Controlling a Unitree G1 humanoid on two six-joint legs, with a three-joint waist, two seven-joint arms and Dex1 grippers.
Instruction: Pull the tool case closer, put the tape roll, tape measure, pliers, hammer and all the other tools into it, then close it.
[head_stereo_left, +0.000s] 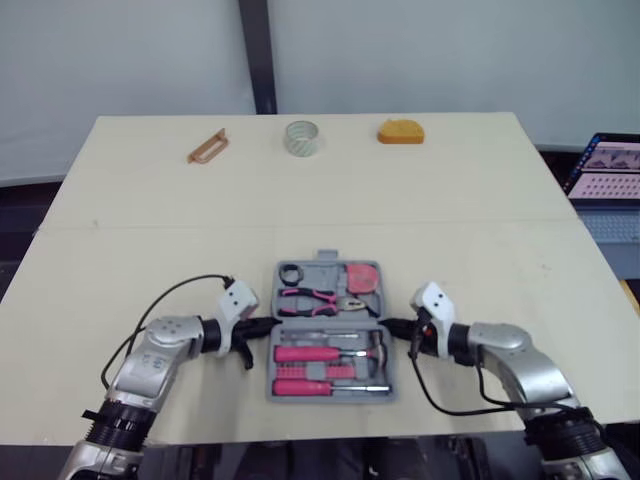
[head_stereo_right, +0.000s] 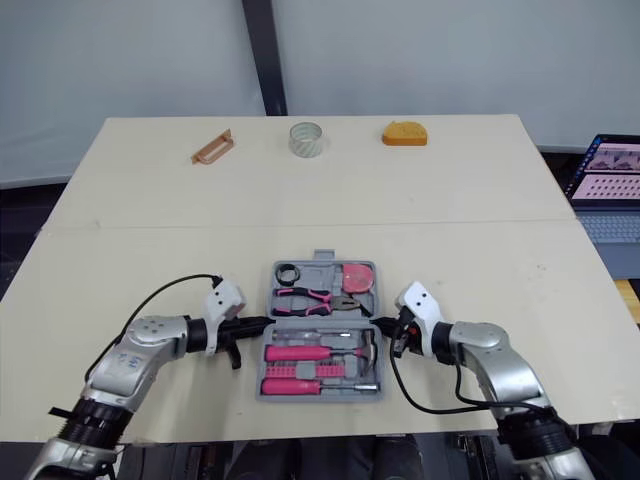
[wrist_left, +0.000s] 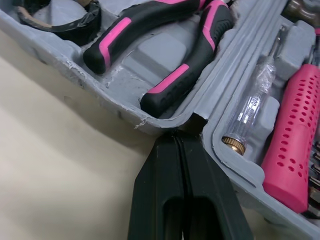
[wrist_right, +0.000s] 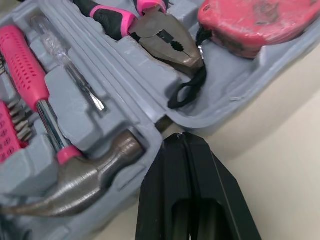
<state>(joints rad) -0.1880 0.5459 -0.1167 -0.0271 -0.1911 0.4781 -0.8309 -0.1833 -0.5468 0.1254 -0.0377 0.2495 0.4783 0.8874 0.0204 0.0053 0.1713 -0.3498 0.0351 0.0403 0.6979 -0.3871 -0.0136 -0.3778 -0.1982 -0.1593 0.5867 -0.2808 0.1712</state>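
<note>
L gripper (wrist_left: 181, 140) shut, R gripper (wrist_right: 181, 138) shut, tips at open tool case (head_stereo_left: 318, 265), hammer (wrist_right: 90, 167) claw cropped

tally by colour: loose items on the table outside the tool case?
Brown: 1, flat clip-like piece
Whitish: 1, roll
Orange: 1, block
Total: 3, all along the far edge of the table.

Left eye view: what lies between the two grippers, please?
The open grey plastic tool case, between left gripper and right gripper, in both eye views.
</note>
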